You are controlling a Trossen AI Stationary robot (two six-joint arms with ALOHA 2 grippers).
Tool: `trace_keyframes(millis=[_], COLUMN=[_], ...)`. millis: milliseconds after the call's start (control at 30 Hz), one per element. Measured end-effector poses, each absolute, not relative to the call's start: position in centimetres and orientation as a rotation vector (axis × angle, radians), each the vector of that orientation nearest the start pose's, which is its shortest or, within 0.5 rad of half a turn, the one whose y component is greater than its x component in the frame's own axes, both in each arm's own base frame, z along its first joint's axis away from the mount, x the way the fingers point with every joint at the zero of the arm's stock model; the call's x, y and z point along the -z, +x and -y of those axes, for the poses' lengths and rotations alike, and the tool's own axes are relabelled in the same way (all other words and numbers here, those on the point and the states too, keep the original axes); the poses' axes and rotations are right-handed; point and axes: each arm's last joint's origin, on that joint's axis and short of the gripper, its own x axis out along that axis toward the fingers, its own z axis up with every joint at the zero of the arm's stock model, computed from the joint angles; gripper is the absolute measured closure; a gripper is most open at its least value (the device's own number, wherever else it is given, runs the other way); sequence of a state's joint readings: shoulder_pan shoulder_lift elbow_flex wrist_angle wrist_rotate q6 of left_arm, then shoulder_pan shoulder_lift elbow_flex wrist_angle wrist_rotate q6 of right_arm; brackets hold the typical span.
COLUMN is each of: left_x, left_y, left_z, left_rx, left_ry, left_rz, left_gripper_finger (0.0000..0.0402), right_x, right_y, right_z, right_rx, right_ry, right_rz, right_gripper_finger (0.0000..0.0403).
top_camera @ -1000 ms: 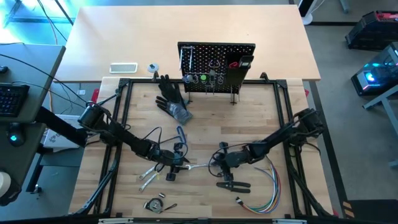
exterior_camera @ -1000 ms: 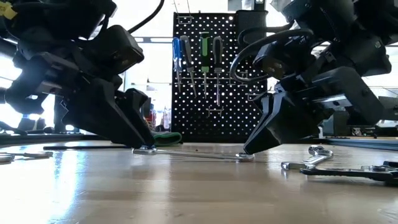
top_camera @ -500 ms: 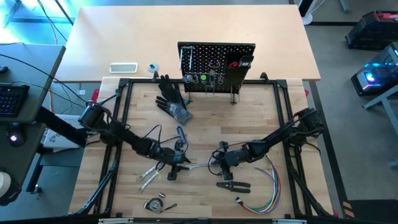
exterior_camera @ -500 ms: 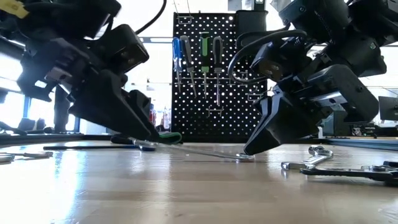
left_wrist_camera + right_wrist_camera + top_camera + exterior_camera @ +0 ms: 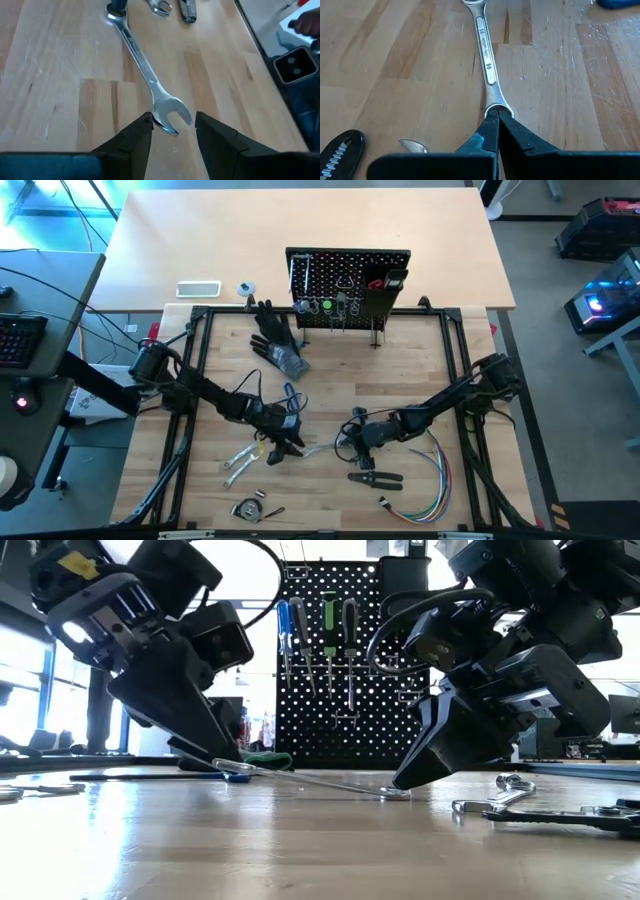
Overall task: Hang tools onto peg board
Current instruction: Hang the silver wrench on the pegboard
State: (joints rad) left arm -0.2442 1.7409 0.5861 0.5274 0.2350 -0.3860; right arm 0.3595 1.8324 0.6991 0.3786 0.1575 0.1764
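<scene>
The long silver combination wrench (image 5: 486, 50) carries the stamped number 14 twice along its shank, readable in the right wrist view; no brand name can be made out. It lies near the middle of the light wooden table (image 5: 330, 370), its long axis running across the table from the left arm's side to the right arm's. Its open, forked end points toward the left gripper (image 5: 172, 131), and its ring end sits under the tip of the right gripper (image 5: 497, 131). In the low view the wrench (image 5: 310, 780) is tilted: the forked end is lifted off the wood while the ring end rests on it. The left gripper's two dark fingers (image 5: 135, 137) stand spread with the forked head between them, one finger touching its side; whether they truly clamp it is hard to judge from here. The right gripper's jaws are pressed together, their joined tip bearing down on the ring end. At the table's far edge stands the small upright black perforated peg board (image 5: 348, 285) with several tools already hanging on its hooks. Another silver wrench (image 5: 495, 792) lies flat on the table beyond the right gripper in the low view.
</scene>
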Motion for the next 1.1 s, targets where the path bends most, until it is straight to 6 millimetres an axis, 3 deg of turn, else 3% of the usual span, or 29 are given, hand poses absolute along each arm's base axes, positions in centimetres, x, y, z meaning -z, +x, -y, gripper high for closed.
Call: trace_keyframes(millis=[500,833,1100], left_x=[-10.8,-12.2,-14.2], left_y=[29.1,30.5,31.8], left_z=[5.5,7.6,9.8], left_rx=[0.292,0.301,0.172], left_ry=[-0.478,-0.271,-0.129], left_rz=[-0.723,-0.709,-0.824], left_gripper_finger=[0.0247,0.0134,0.0125], right_x=[-9.6,-9.6,-9.6], right_y=[29.8,29.8,29.9], right_z=[-10.7,-10.6,-10.5], right_rx=[-0.104,-0.097,-0.046], right_ry=[-0.036,-0.037,-0.047], right_rz=[-0.74,-0.732,-0.719], right_gripper_finger=[0.0403,0.0403,0.0403])
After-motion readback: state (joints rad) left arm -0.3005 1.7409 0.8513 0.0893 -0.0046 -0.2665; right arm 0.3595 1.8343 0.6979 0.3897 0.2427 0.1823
